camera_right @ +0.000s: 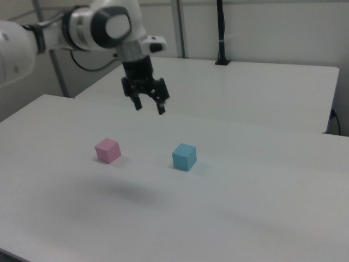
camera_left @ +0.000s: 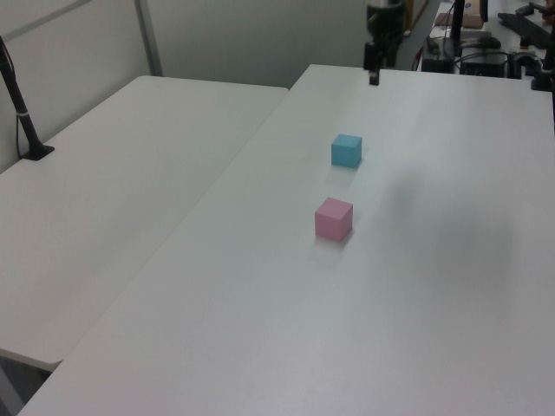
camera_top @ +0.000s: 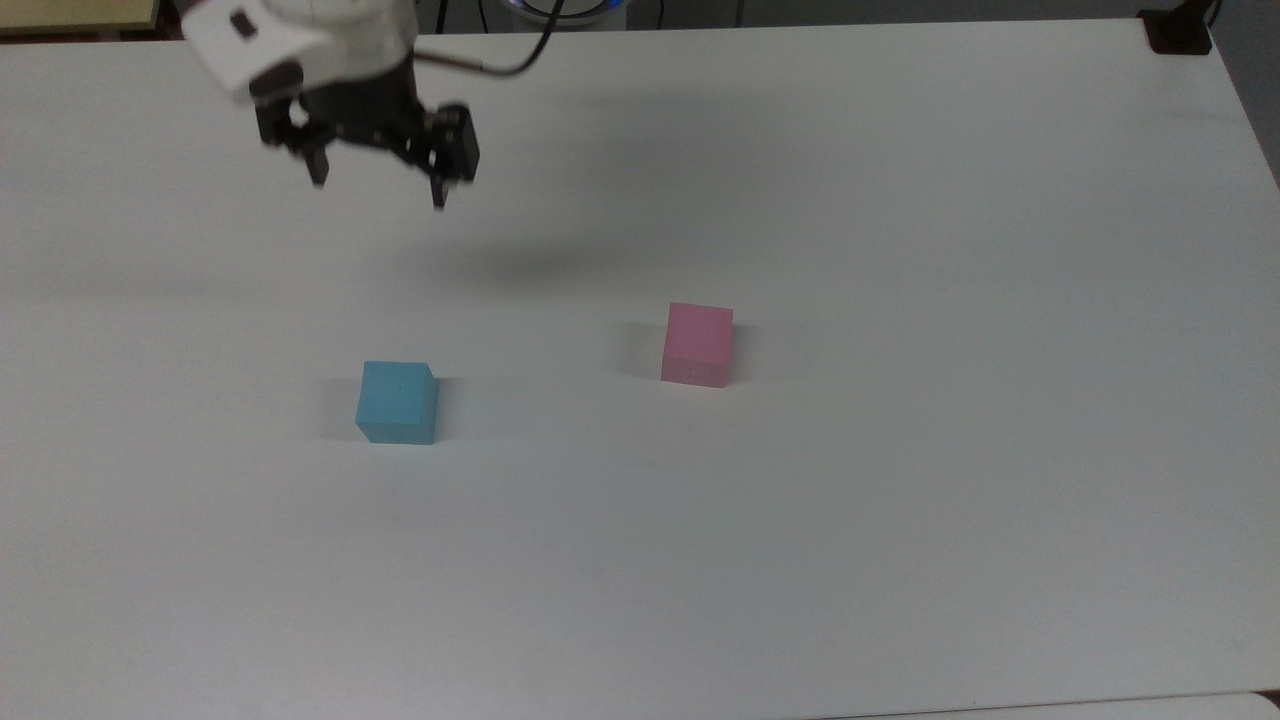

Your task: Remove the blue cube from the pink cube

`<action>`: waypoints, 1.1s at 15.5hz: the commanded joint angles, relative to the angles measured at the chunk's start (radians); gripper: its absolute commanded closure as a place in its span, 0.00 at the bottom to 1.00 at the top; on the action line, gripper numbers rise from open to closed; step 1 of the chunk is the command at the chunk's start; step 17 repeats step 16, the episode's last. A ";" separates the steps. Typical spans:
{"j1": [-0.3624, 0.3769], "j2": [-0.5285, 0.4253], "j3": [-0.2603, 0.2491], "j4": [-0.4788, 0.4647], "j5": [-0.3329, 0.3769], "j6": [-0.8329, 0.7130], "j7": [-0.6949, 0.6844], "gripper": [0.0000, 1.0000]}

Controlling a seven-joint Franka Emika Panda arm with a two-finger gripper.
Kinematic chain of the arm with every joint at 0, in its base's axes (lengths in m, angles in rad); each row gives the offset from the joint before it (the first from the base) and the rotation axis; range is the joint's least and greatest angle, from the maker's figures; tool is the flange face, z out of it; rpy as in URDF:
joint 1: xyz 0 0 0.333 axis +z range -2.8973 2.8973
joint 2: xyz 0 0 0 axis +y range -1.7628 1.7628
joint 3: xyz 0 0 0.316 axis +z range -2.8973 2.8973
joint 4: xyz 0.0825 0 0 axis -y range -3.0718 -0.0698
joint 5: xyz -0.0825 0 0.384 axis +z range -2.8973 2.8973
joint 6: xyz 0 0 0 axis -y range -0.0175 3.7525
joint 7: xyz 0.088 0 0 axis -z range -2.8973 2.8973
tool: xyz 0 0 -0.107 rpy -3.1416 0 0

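The blue cube [camera_top: 397, 402] [camera_left: 346, 150] [camera_right: 184, 156] rests flat on the white table [camera_top: 900, 520], alone. The pink cube [camera_top: 697, 344] [camera_left: 333, 218] [camera_right: 107, 150] stands on the table too, well apart from it, to the top view's right. My gripper [camera_top: 378, 194] [camera_right: 149, 107] hangs high above the table, far from both cubes, near the top view's upper left. Its fingers are spread open and hold nothing. In the left view the gripper [camera_left: 374, 76] appears at the far end of the table.
A second white table [camera_left: 113, 199] [camera_right: 262, 87] adjoins this one. A black post [camera_right: 221, 33] [camera_left: 22, 113] is clamped to its far side. A black clamp [camera_top: 1178, 30] sits at the top view's upper right corner of the table.
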 commanded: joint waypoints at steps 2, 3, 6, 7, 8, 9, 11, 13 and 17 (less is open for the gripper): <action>0.014 -0.199 -0.005 -0.120 0.032 -0.106 -0.009 0.00; 0.018 -0.233 -0.008 -0.151 0.033 -0.097 -0.010 0.00; 0.084 -0.287 -0.063 -0.183 0.075 -0.115 -0.025 0.00; 0.122 -0.307 -0.086 -0.212 0.075 -0.117 -0.039 0.00; 0.159 -0.321 -0.106 -0.235 0.075 -0.110 -0.074 0.00; 0.188 -0.321 -0.123 -0.243 0.075 -0.106 -0.096 0.00; 0.207 -0.313 -0.135 -0.242 0.075 -0.098 -0.107 0.00; 0.207 -0.306 -0.137 -0.242 0.076 -0.077 -0.111 0.00; 0.205 -0.293 -0.137 -0.236 0.075 -0.049 -0.098 0.00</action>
